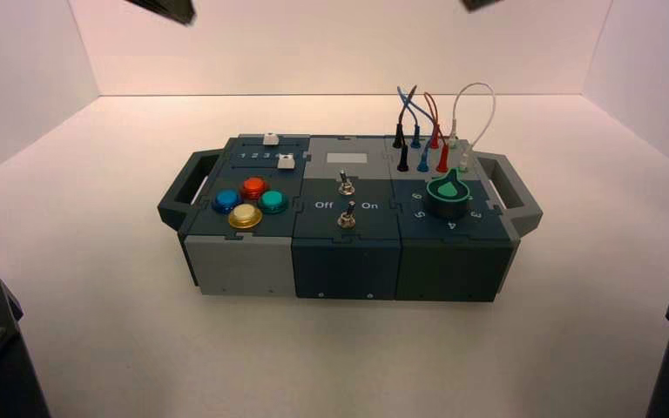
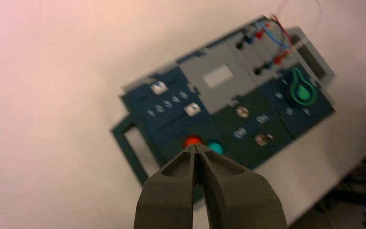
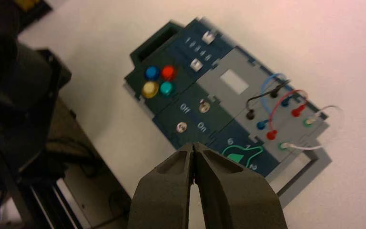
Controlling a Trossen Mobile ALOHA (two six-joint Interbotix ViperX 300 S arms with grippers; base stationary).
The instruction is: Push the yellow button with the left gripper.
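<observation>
High at far left, the left gripper (image 2: 195, 147) is hovering, fingers pressed together; it's wanting a slow, straight press onto the yellow button (image 1: 245, 216), nearest of four on the box's (image 1: 346, 270) left. The right gripper (image 3: 193, 146) is idling far right.

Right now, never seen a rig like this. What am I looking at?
A two-armed robot over a box. The high picture looks down from above and behind the arms; the other two come from cameras on its wrists. The box lies on a pale table and bears a yellow button among four, two sliders, two switches, a knob and wires. Left claw and right claw are shut, raised off the box, with nothing visibly held.
</observation>
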